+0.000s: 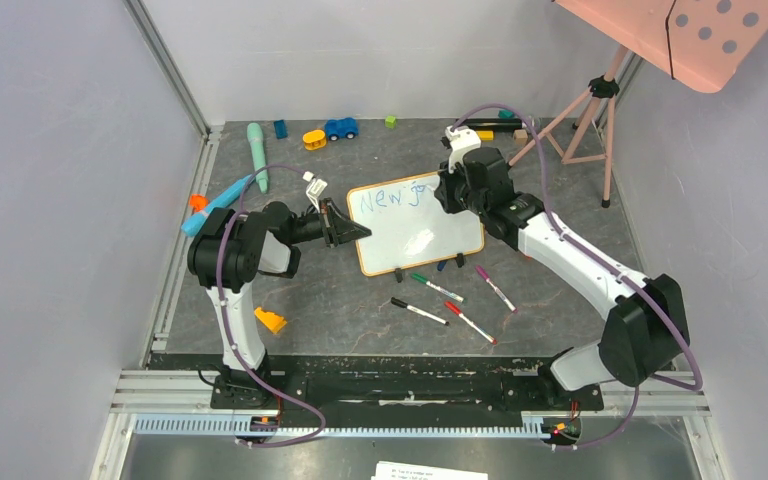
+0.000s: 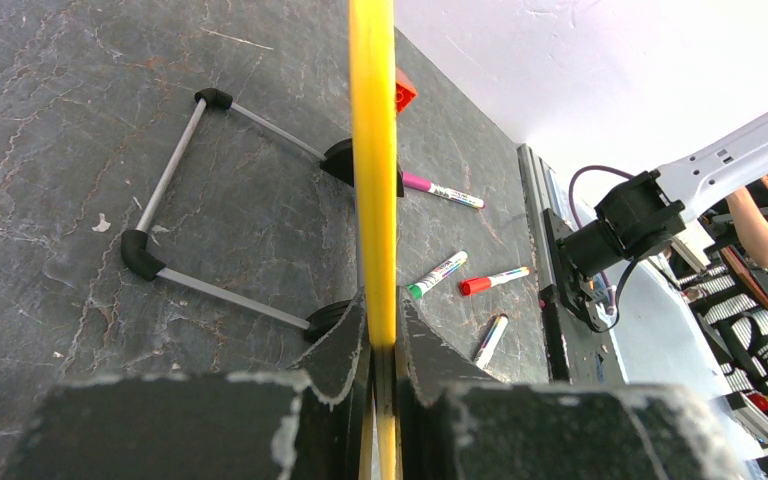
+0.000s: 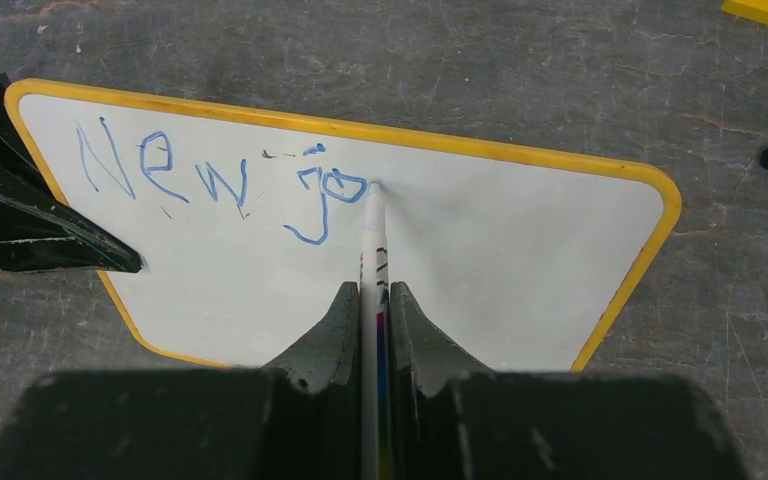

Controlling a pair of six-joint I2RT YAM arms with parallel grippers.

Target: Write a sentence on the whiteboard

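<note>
My left gripper (image 1: 344, 228) is clamped on the left edge of the whiteboard (image 1: 425, 240) mid-tabletop (image 1: 340, 300); my right gripper (image 3: 373, 300) pinches a marker (image 3: 373, 225), tip touching the board beside the unfinished blue sentence (image 3: 160, 170), "New jo"

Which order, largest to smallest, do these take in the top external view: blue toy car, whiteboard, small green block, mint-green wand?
1. whiteboard
2. mint-green wand
3. blue toy car
4. small green block
All lie on the same table, so nearness hardly matters.

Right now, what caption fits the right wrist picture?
Right gripper presses a marker tip to the whiteboard, its blue sentence reading "New jo".
</note>
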